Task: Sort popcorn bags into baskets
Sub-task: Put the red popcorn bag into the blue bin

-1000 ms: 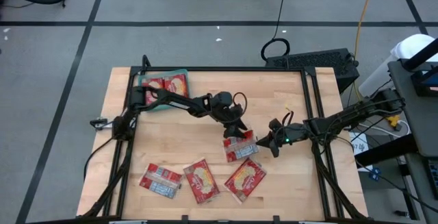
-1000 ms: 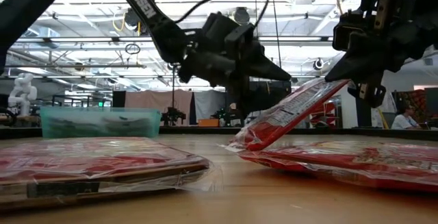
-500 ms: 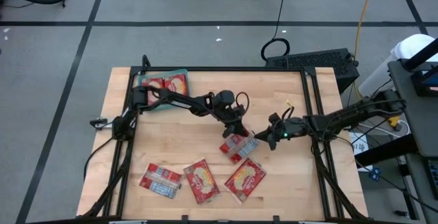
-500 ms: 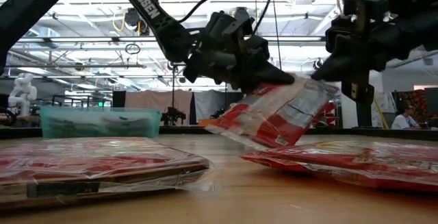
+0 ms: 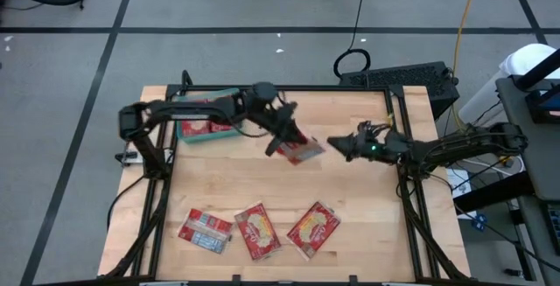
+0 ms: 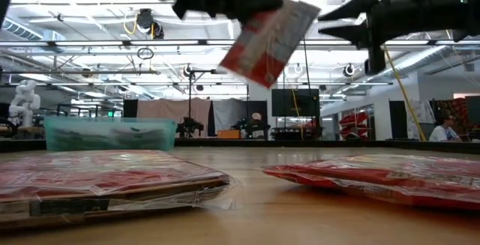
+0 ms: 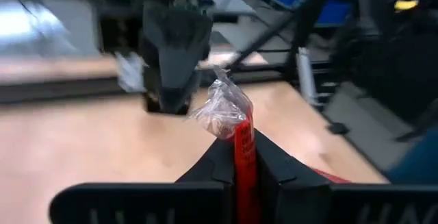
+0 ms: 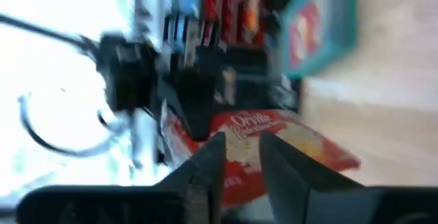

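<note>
Counter point(image 5: 262, 190): filling centre frame, carrying three popcorn bags point(image 5: 255, 230) along lower edge, lying untouched.

Basket point(image 5: 206, 115): sitting upper left, teal, already holding a red packet.

Left pincer point(image 5: 284, 137): now hovering upper centre, clamping carried bag point(image 5: 302, 150) by its crimped edge, having lifted it clear of the counter; earlier, gaping over that bag lower down at mid-frame.

Right pincer point(image 5: 337, 144): hanging just right of carried bag, fingers parting narrowly and no longer gripping it; earlier, pinching its far end.

Handover looking incomplete; remaining: right pincer closing on bag again, before any swinging toward basket.
</note>
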Action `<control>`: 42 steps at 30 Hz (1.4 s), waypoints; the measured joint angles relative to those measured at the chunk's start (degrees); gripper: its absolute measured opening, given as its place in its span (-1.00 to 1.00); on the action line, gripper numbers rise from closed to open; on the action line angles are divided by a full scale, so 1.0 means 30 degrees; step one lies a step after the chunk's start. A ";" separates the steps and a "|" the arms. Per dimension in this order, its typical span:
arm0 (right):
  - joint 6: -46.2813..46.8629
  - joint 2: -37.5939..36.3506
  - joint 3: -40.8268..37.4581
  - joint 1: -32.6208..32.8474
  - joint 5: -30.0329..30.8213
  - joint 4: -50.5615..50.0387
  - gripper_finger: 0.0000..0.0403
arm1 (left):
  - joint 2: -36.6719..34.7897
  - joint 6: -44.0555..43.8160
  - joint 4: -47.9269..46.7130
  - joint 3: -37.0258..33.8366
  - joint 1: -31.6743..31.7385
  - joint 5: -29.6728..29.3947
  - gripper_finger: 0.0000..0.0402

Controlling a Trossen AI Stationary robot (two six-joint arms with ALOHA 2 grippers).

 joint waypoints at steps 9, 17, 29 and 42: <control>0.6078 -0.0591 0.0007 -0.2645 -0.2897 0.0023 -0.26 | -0.3735 0.6422 -0.0984 0.0022 -0.0598 -0.5253 -0.82; 0.9823 0.0910 0.0007 -0.4122 -0.6910 0.2905 -0.08 | -0.3727 0.9542 0.0145 -0.0007 -0.3344 -0.9606 -0.86; 1.4741 0.3874 0.0007 -0.3808 -0.7234 0.8416 0.07 | -0.3552 1.3092 0.0539 -0.0007 -0.6752 -1.8405 -0.89; 1.2320 0.7682 0.3139 -0.3690 -1.0004 0.8725 0.08 | -0.2128 1.5411 -0.0357 -0.0014 -0.8167 -1.9673 -0.88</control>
